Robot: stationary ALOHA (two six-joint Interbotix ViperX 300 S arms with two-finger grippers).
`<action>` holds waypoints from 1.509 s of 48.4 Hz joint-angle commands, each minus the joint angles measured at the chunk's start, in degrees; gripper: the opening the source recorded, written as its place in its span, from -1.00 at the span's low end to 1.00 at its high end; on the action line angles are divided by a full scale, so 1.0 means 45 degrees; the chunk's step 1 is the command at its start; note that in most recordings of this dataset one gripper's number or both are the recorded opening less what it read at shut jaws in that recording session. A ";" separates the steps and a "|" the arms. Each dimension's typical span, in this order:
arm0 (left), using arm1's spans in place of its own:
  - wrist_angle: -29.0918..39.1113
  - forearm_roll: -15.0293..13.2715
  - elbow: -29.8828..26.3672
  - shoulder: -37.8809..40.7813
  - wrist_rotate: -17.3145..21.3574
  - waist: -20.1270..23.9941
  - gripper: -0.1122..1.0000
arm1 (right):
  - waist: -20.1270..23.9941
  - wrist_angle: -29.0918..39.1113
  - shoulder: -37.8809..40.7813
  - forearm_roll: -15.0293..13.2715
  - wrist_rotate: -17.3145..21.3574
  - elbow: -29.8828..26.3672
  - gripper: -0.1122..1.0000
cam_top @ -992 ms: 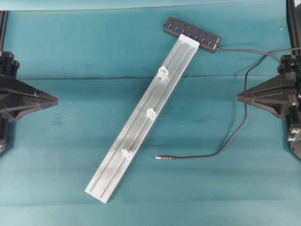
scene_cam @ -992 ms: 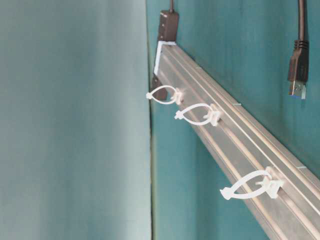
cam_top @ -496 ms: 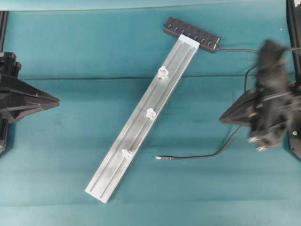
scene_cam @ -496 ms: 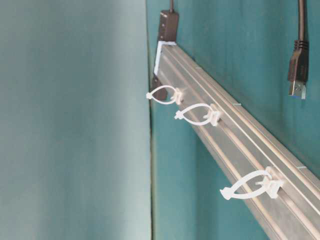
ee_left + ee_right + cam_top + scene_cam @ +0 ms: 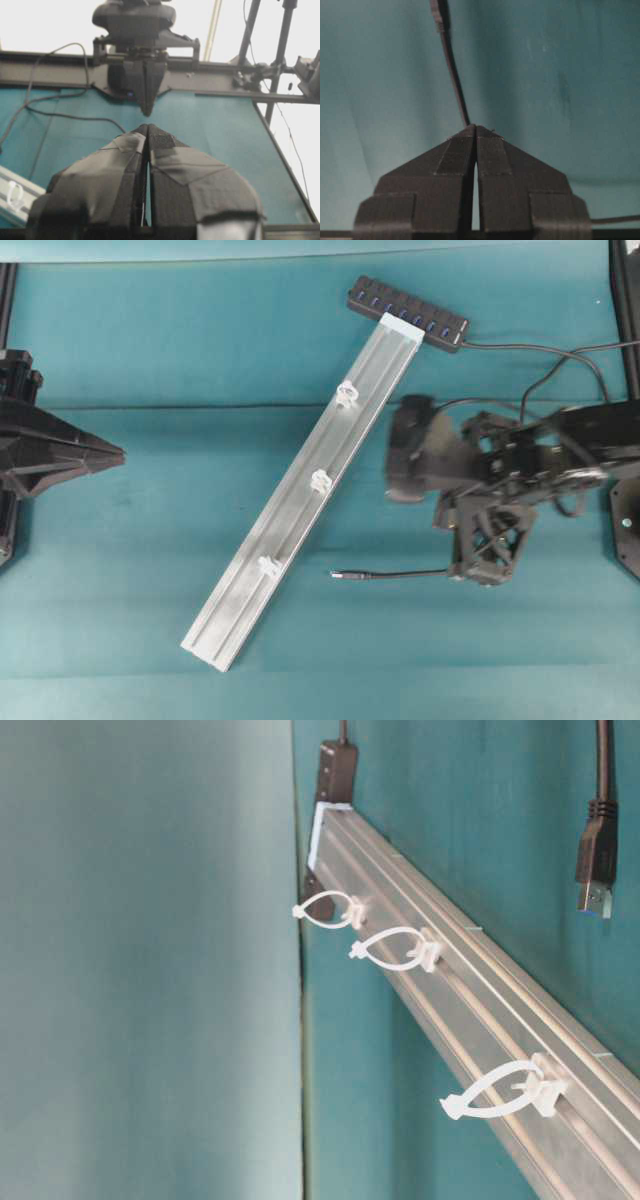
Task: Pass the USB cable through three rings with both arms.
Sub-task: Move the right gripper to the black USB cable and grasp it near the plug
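Overhead: cable [image 5: 400,574] lies on the cloth lower right of centre, plug tip toward the rail [image 5: 300,495]; right gripper [image 5: 480,565] hangs over it, left gripper [image 5: 112,452] sits at the left edge.
Table level: three rings [image 5: 385,948] stand along the rail, nothing threaded.
Left wrist: fingers pressed together, holding nothing.
Right wrist: fingers clenched, empty, cable just beyond their tips.

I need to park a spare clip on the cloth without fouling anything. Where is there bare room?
Widest free patch: between the left gripper and the aluminium rail. Also free: cloth below the USB cable. Crowded: right of the rail, where the right gripper hangs over the cable, and near the USB hub.
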 commanded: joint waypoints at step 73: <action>0.0117 0.0059 -0.0508 0.0059 0.0391 0.0020 -0.82 | 0.1484 -0.4258 0.4434 -0.1152 0.1152 0.0801 0.59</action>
